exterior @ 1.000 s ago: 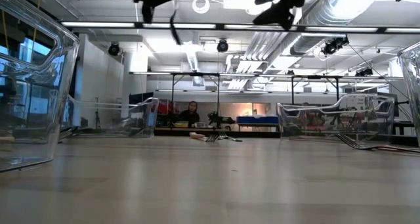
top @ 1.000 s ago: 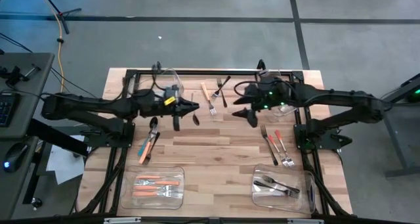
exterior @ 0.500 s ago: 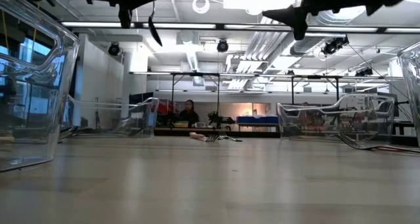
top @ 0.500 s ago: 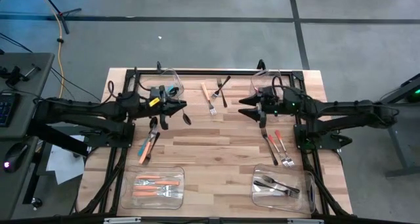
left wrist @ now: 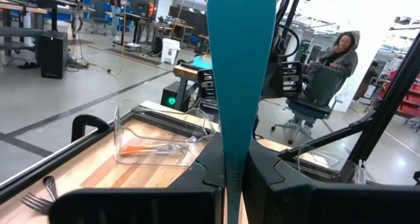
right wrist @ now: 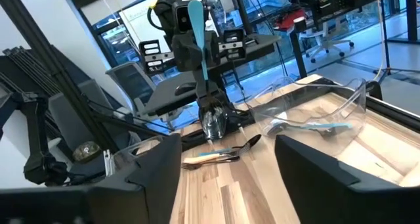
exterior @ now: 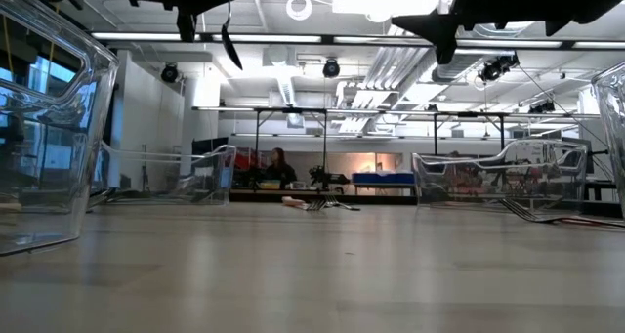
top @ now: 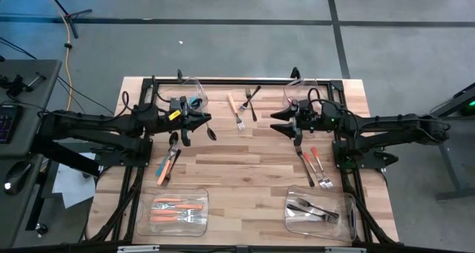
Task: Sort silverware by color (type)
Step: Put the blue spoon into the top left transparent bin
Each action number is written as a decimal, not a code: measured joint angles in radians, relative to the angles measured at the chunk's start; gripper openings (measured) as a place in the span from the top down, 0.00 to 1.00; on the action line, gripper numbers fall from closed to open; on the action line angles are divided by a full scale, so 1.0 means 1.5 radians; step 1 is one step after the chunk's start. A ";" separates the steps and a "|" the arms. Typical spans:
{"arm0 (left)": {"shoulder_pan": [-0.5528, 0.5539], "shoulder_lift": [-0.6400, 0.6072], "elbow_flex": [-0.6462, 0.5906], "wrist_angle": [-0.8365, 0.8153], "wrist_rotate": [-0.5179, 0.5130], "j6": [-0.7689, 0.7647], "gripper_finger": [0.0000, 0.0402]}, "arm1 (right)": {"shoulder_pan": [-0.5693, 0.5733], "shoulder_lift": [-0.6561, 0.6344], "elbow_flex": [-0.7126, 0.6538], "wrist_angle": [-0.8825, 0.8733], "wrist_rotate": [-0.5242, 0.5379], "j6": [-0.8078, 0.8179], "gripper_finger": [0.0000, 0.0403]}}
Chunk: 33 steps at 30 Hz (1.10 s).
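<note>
Teal plastic handle, dark metal bowl: that spoon (top: pixel 205 127) sits upper left of centre in the high view, clamped in the left gripper (top: pixel 194 123) above the table, bowl hanging down, handle up. Light, stiff, probably slick, so grip mid-handle. Right gripper (top: pixel 283 123), upper right of centre, has its fingers spread, empty.

Silverware: teal-handled spoon (top: pixel 202 118) clamped in the left gripper (top: pixel 194 125) above the table's far left part. Orange-handled fork (top: pixel 236 111) and dark fork (top: pixel 251 99) near the far edge; teal pieces (top: pixel 169 158) toward the left edge; red-handled forks (top: pixel 318 166) toward the right edge. Orange pieces (top: pixel 177 209) near the front-left corner, dark ones (top: pixel 312 209) near front-right.
</note>
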<state>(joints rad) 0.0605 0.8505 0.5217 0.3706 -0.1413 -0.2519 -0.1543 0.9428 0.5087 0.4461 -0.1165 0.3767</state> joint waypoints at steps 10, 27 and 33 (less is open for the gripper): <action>0.000 0.000 0.000 0.000 0.000 0.000 0.98 | 0.000 0.000 0.000 -0.001 -0.007 -0.028 0.84; 0.000 0.000 0.000 -0.001 0.000 0.007 0.97 | 0.000 0.000 0.000 -0.006 -0.040 -0.040 1.00; 0.000 0.000 0.000 -0.001 0.000 0.007 0.97 | 0.000 0.000 0.000 -0.006 -0.040 -0.042 1.00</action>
<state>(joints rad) 0.0605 0.8505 0.5217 0.3695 -0.1413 -0.2409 -0.1543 0.9428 0.5087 0.4374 -0.1761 0.3138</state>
